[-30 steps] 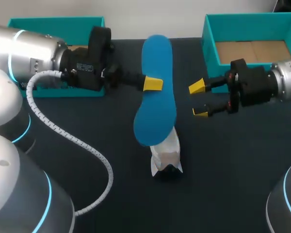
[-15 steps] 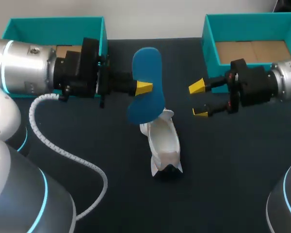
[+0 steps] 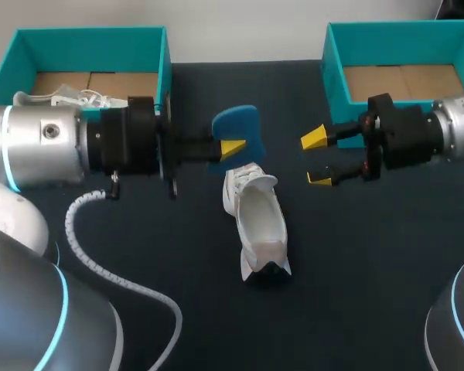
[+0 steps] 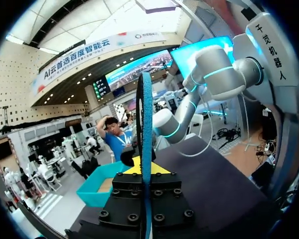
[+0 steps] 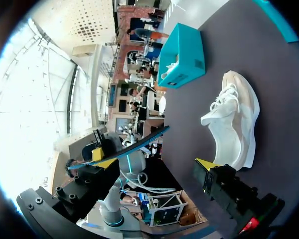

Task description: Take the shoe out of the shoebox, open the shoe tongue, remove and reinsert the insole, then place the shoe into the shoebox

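Left gripper [image 3: 232, 147] clenched on the insole [image 3: 236, 120], which stands edge-on between its fingers. The shoe [image 3: 259, 220] lies well below its tips. Right gripper [image 3: 317, 159] released, apart from the shoe. Risk on reinsertion: the unbraced shoe may slide, or the insole may buckle at the collar.

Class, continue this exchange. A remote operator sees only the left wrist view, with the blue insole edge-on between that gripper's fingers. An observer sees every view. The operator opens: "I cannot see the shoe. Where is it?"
Observer: The white shoe lies on the table, well below the insole that your left gripper holds. The insole is not in the shoe.
Operator: Is the right gripper carrying anything?
Observer: No. The right gripper is open and empty, beside the shoe and apart from it.
Operator: Is a shoebox free?
Observer: The shoebox by the right arm shows only its cardboard floor.
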Controlling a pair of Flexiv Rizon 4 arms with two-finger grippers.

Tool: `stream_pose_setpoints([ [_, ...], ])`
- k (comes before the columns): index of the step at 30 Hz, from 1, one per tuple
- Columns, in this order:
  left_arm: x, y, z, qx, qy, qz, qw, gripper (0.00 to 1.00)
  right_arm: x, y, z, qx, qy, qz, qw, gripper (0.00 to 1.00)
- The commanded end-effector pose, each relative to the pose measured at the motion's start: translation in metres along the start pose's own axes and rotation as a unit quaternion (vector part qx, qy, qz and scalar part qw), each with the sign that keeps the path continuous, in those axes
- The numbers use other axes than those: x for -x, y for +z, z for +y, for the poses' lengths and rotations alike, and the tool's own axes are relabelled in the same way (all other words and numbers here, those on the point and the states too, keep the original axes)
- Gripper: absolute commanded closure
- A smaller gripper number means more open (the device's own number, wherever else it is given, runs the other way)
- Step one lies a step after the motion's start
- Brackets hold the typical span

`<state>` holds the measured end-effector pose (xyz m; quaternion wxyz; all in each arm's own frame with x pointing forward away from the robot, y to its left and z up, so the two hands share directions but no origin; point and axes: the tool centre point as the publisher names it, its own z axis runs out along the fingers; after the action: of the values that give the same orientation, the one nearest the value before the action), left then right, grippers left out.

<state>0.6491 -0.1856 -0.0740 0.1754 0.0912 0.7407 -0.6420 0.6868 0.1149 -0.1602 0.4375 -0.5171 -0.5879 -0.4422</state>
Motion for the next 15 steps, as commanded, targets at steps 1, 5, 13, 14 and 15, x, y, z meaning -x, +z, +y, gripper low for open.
stream_pose_setpoints([
  [1, -0.012, -0.005, 0.016, -0.026, 0.063, -0.053, 0.996, 1.00, 0.000, 0.002, 0.001, 0.001, 0.000, 0.000, 1.000, 0.00],
  [5, -0.013, -0.008, 0.038, -0.046, 0.208, -0.056, 0.975, 1.00, 0.000, 0.002, 0.001, 0.001, 0.000, 0.000, 1.000, 0.00],
  [13, -0.012, -0.011, 0.043, -0.038, 0.306, -0.080, 0.948, 1.00, 0.000, 0.002, 0.001, 0.001, 0.000, 0.000, 1.000, 0.00],
  [14, -0.013, -0.012, 0.043, -0.039, 0.322, -0.079, 0.942, 1.00, 0.000, 0.002, 0.001, 0.001, 0.000, 0.000, 1.000, 0.00],
  [15, -0.014, -0.014, 0.044, -0.031, 0.342, -0.075, 0.936, 1.00, 0.000, 0.002, 0.001, 0.001, 0.000, 0.000, 1.000, 0.00],
])
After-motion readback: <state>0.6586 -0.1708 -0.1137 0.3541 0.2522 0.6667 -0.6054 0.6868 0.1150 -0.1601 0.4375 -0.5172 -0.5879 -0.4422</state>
